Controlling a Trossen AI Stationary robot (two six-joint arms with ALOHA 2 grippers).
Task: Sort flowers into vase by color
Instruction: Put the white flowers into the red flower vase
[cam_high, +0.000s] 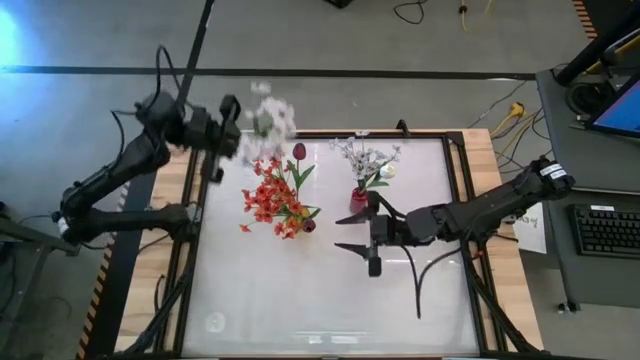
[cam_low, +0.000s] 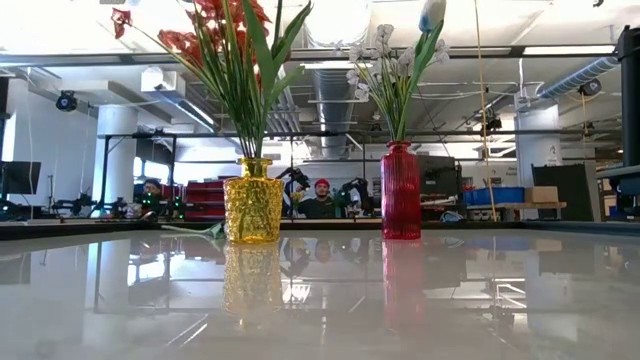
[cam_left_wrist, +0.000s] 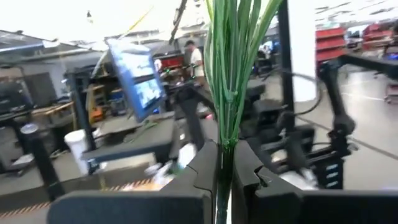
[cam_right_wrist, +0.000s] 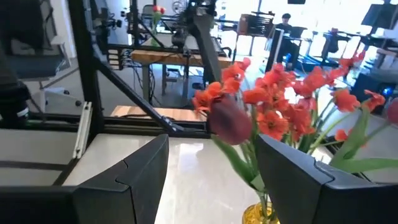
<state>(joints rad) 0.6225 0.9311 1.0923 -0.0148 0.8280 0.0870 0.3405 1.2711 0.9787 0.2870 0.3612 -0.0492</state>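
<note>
The left gripper, raised near the table's far left corner, is clamped on a white small-blossom spray. In the left wrist view its bundle of thin green stems runs upright between the closed fingers, long axis across the gripper; from above, the blurred white blossom head lies toward the table's middle from the gripper, over the far edge.

On the glossy white table stand two vases, near each other in the far half. The yellow glass vase, squat with a pebbled surface and a short neck, holds red-orange small-blossom sprays and dark red tulips on long strap-like green leaves; the stems rise upright and fan outward. The red vase, a tall ribbed cylinder of glass, holds white small-blossom sprays and a white tulip bud, also upright (their stems lean slightly apart at the top).

The right gripper hovers well above the table just on the near side of the red vase, pointing toward the yellow vase, fingers spread wide apart and holding nothing. In its wrist view a dark red tulip and the orange blossoms show between the fingers.
</note>
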